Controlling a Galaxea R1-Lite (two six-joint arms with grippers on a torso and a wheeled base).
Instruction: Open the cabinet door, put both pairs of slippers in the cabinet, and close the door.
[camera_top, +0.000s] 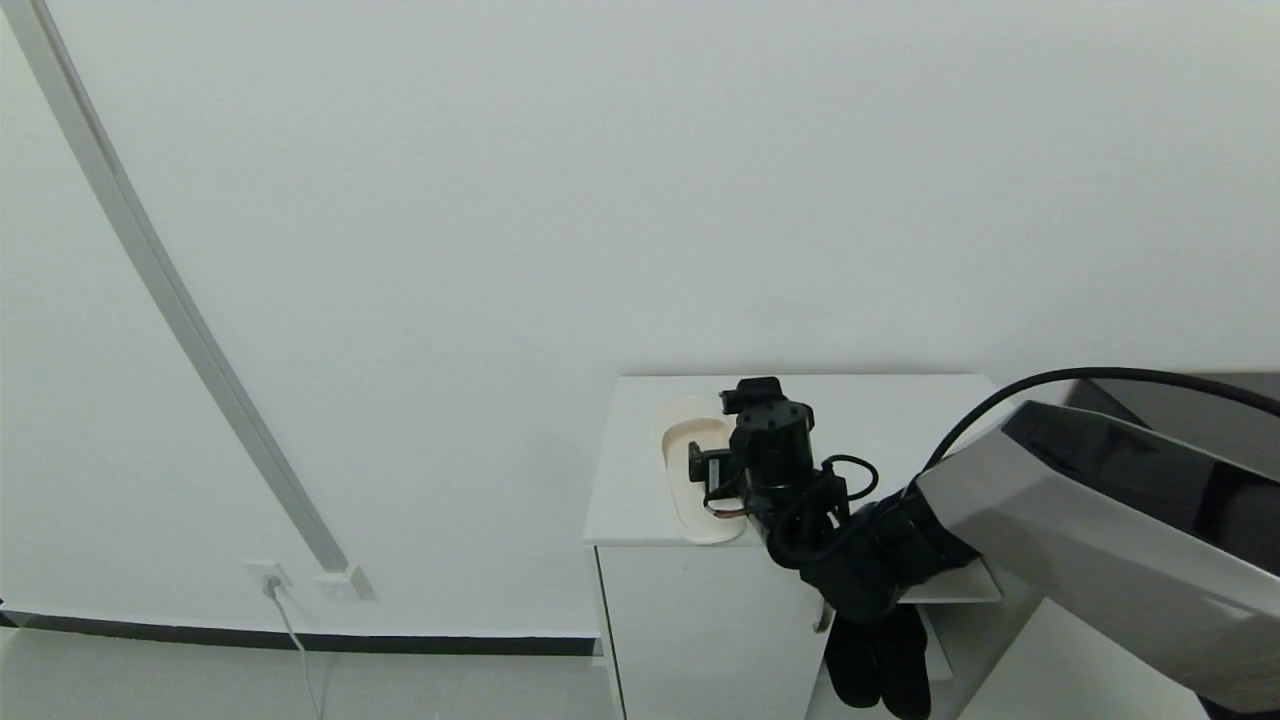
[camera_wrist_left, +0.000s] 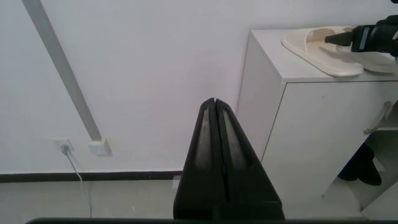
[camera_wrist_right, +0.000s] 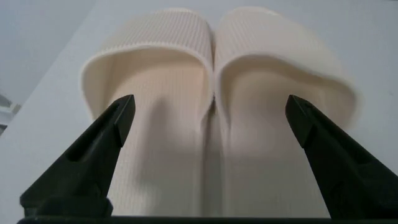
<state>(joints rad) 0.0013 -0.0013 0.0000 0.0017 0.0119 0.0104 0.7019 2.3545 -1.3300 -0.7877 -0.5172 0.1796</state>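
A pair of cream slippers (camera_top: 690, 470) lies side by side on top of the white cabinet (camera_top: 700, 630). My right gripper (camera_top: 705, 480) is down at them, open, with one finger on each outer side of the pair (camera_wrist_right: 211, 81); the fingers (camera_wrist_right: 118, 118) are not touching them. A pair of black slippers (camera_top: 880, 665) stands inside the cabinet's open right half, below a shelf. In the left wrist view my left gripper (camera_wrist_left: 215, 106) is shut on nothing, held in the air left of the cabinet (camera_wrist_left: 311, 124), whose top carries the cream slippers (camera_wrist_left: 320, 50).
The cabinet stands against a white wall. A grey conduit (camera_top: 170, 300) runs slantwise down the wall to a socket (camera_top: 268, 578) with a cable plugged in. Bare floor lies left of the cabinet. A metal handle (camera_wrist_left: 387, 118) shows on the cabinet's right side.
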